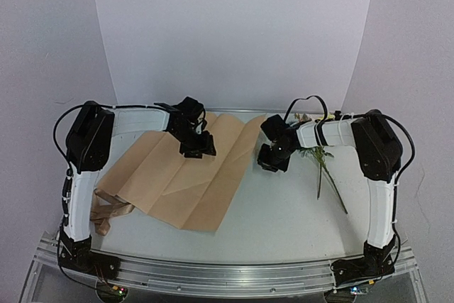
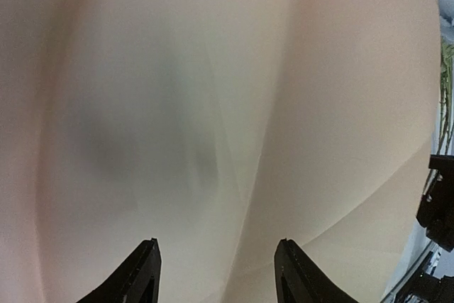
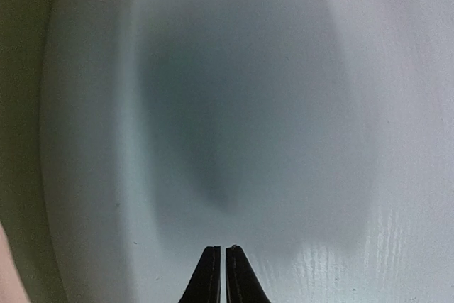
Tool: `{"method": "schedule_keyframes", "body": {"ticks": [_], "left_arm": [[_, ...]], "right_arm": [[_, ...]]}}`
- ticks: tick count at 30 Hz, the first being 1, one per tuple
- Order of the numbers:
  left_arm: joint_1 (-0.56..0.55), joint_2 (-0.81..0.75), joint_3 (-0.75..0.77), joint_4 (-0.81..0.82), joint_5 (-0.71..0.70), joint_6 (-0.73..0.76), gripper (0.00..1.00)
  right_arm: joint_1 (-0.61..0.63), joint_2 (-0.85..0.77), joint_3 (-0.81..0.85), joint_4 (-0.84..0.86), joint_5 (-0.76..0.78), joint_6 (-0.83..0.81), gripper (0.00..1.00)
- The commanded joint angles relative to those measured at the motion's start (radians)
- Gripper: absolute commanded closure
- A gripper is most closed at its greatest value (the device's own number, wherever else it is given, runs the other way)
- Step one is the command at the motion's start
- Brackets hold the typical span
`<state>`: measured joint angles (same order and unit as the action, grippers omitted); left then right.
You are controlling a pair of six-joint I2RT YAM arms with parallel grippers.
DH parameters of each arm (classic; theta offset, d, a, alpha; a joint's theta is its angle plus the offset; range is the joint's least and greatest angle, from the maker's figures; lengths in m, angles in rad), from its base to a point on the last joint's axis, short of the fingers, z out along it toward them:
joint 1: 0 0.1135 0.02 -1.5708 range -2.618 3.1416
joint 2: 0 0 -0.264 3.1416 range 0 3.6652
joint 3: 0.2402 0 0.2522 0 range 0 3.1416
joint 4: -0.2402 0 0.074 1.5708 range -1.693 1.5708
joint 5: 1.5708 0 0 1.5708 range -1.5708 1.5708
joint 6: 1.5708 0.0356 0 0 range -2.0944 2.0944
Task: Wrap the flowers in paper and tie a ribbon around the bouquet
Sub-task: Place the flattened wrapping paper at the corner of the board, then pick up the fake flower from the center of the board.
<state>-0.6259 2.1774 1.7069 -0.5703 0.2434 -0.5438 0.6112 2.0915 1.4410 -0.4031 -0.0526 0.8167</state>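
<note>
- The ribbon (image 1: pixel 108 212) is bunched loosely at far left by my left arm's base, touching the paper's corner. It looks soft and slippery, so I'd pinch one end.
- The paper (image 1: pixel 181 182) lies flat left of centre, tan face up. It seems light and floppy, so I'd grab a corner.
- Left gripper (image 1: pixel 197 148) hovers over it, jaws apart with nothing in them.
- Right gripper (image 1: pixel 274 158) is over bare table (image 1: pixel 284 211), jaws pressed together on nothing.
- The flowers (image 1: pixel 320 155) lie far right. They look delicate, so I'd take them mid-stem.

The large creased tan paper sheet (image 1: pixel 191 179) lies left-centre on the white table (image 1: pixel 284 225), with the glossy beige fabric ribbon (image 1: pixel 110 212) at its near-left corner. The thin-stemmed artificial flower bunch (image 1: pixel 323 163) lies to the right, well apart.
</note>
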Motion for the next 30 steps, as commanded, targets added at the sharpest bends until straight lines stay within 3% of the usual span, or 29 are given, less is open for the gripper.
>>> {"method": "schedule_keyframes", "body": {"ticks": [1,7,14,17,23,30], "left_arm": [[-0.008,0.048,0.017,0.078,0.070,-0.032,0.43],[-0.038,0.077,0.039,0.089,0.086,-0.024,0.43],[-0.080,0.114,0.142,0.102,0.109,-0.023,0.43],[-0.091,0.148,0.196,0.098,0.121,-0.022,0.43],[-0.097,0.216,0.282,0.101,0.162,-0.023,0.43],[-0.097,0.241,0.301,0.117,0.203,-0.037,0.43]], "right_arm": [[0.019,-0.129,-0.102,0.029,0.052,0.040,0.88],[-0.021,-0.302,-0.164,-0.014,0.193,-0.058,0.58],[-0.159,-0.411,-0.191,-0.117,0.363,-0.267,0.20],[-0.241,-0.427,-0.241,-0.112,0.359,-0.315,0.11],[-0.332,-0.406,-0.328,-0.018,0.281,-0.363,0.04],[-0.373,-0.324,-0.287,-0.040,0.184,-0.325,0.06]]}}
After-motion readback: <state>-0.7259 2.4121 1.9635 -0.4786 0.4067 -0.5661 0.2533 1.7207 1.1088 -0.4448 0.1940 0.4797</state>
